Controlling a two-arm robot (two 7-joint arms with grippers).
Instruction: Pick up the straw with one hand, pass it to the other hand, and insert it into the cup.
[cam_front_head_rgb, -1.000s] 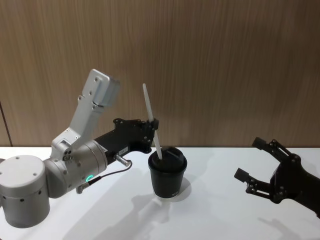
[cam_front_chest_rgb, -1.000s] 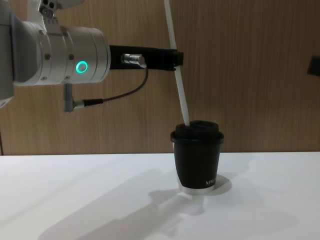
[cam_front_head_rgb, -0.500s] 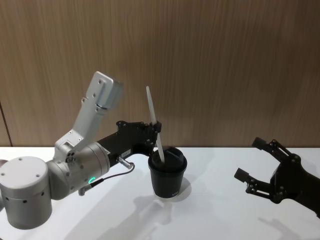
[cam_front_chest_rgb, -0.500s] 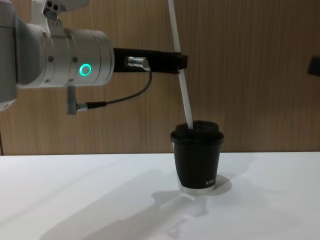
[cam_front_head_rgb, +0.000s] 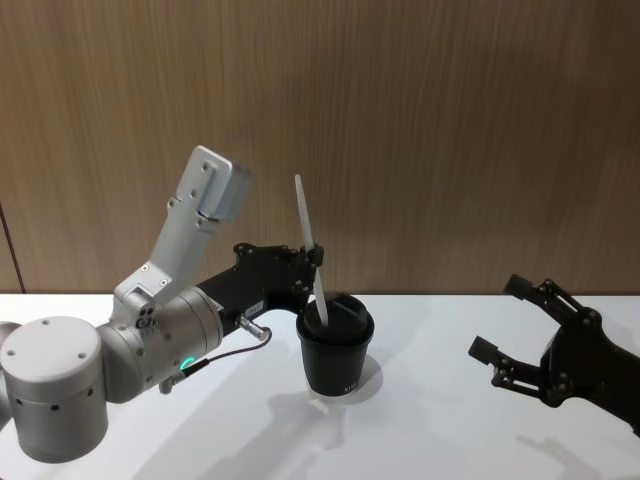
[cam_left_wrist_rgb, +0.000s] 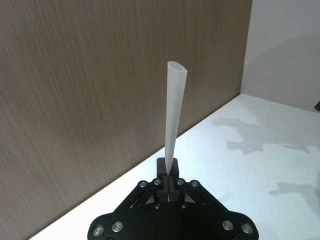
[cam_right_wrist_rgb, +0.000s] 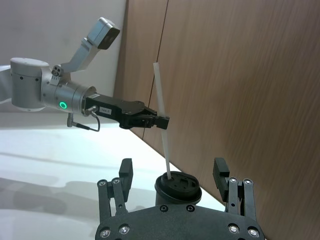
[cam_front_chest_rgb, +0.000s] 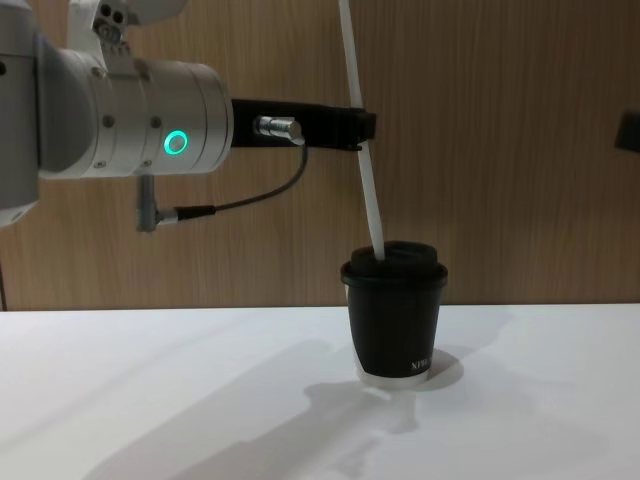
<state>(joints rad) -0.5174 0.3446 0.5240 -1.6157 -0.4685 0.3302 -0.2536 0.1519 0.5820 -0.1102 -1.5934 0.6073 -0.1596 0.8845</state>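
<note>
The left gripper (cam_front_head_rgb: 312, 256) has its jaws pinching the straw (cam_front_head_rgb: 308, 240) near its middle, long axis nearly upright, lower tip at the lid opening of the cup (cam_front_head_rgb: 334, 350) on the counter (cam_front_head_rgb: 420, 420), while the right gripper (cam_front_head_rgb: 520, 330) waits spread, well apart.

Bright, even indoor light from overhead, no dim areas. White table (cam_front_head_rgb: 430, 440) close to overexposed, mild glare, little surface detail. Soft-edged grey shadows: arm shadow falls toward 7 o'clock of the cup (cam_front_chest_rgb: 394, 312) in the chest view, small shadow hugging the cup base. Left wrist view has several faint overlapping shadows on the table at 3 o'clock, so more than one source. Wood wall (cam_front_head_rgb: 450, 130) evenly lit, grain sharp. Green ring (cam_front_chest_rgb: 177, 142) glows, slight bloom. Straw (cam_left_wrist_rgb: 173, 120) crisp, no motion blur. Silver wrist housing (cam_front_chest_rgb: 150, 118) shows soft highlights. Edge distortion not noticeable.
</note>
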